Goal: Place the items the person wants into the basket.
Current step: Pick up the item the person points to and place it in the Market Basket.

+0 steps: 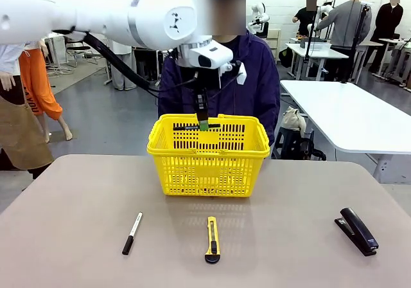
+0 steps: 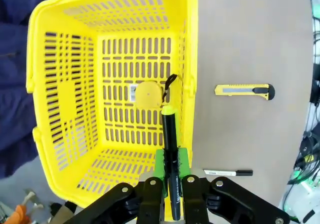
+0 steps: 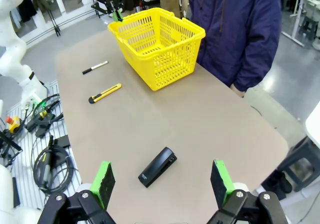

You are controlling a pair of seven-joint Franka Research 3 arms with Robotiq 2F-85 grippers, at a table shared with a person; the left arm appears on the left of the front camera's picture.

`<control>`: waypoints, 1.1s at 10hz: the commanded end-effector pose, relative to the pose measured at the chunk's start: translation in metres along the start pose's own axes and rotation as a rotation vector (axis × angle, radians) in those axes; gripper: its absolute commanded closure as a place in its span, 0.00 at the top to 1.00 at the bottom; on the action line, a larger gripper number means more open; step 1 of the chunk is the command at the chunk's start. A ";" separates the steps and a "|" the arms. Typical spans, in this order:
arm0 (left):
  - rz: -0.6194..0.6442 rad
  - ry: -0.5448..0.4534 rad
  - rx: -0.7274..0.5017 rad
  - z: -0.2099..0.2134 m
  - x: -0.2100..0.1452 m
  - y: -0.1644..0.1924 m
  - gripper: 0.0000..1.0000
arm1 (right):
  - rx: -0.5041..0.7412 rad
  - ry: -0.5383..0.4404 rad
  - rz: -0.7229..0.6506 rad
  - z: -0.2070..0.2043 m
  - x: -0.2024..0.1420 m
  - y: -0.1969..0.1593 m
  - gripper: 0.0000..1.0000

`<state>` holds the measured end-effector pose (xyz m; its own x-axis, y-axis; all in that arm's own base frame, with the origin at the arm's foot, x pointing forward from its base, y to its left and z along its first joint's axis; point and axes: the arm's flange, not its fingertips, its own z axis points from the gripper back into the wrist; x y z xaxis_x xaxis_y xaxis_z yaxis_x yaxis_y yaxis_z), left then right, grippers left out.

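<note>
In the front view, the left gripper [image 1: 203,122] hangs above the yellow basket [image 1: 209,169], which stands mid-table in front of the person [image 1: 257,76]. On the near side lie the white marker [image 1: 132,233] to the left, a utility knife [image 1: 212,240] in the centre and a stapler [image 1: 357,231] to the right.

In the left wrist view, that claw is clamped on the black pen [image 2: 170,139], which is held level over the basket. The yellow tape measure [image 2: 148,94] lies on the basket floor.

In the right wrist view, the right gripper [image 3: 161,176] stands wide and holds nothing, above the table's right end over the stapler.

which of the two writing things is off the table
The black pen, clamped in the left gripper above the basket; the white marker lies on the table.
</note>
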<state>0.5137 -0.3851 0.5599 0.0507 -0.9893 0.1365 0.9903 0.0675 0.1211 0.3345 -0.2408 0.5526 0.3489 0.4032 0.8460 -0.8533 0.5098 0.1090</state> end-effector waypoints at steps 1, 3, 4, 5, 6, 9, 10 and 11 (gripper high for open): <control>-0.042 0.004 -0.007 0.000 0.005 0.011 0.11 | 0.002 -0.041 0.017 0.000 0.001 -0.002 1.00; -0.017 -0.002 -0.013 -0.009 0.004 0.003 0.11 | 0.002 -0.041 0.017 0.000 0.001 -0.002 1.00; -0.017 -0.002 -0.013 -0.009 0.004 0.003 0.11 | 0.002 -0.041 0.017 0.000 0.001 -0.002 1.00; -0.017 -0.002 -0.013 -0.009 0.004 0.003 0.11 | 0.002 -0.041 0.017 0.000 0.001 -0.002 1.00; -0.017 -0.002 -0.013 -0.009 0.004 0.003 0.11 | 0.002 -0.041 0.017 0.000 0.001 -0.002 1.00; -0.020 0.002 -0.017 -0.011 0.007 0.004 0.11 | 0.002 -0.041 0.017 0.000 0.001 -0.002 1.00; -0.003 0.005 -0.081 -0.023 0.003 0.021 0.11 | 0.002 -0.041 0.017 0.000 0.001 -0.002 1.00; -0.045 -0.014 -0.117 -0.032 0.001 0.040 0.11 | 0.002 -0.041 0.017 0.000 0.001 -0.002 1.00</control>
<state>0.5338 -0.3874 0.5352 0.0373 -0.9913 0.1265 0.9967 0.0460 0.0668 0.3345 -0.2409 0.5524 0.3493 0.4031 0.8459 -0.8532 0.5099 0.1094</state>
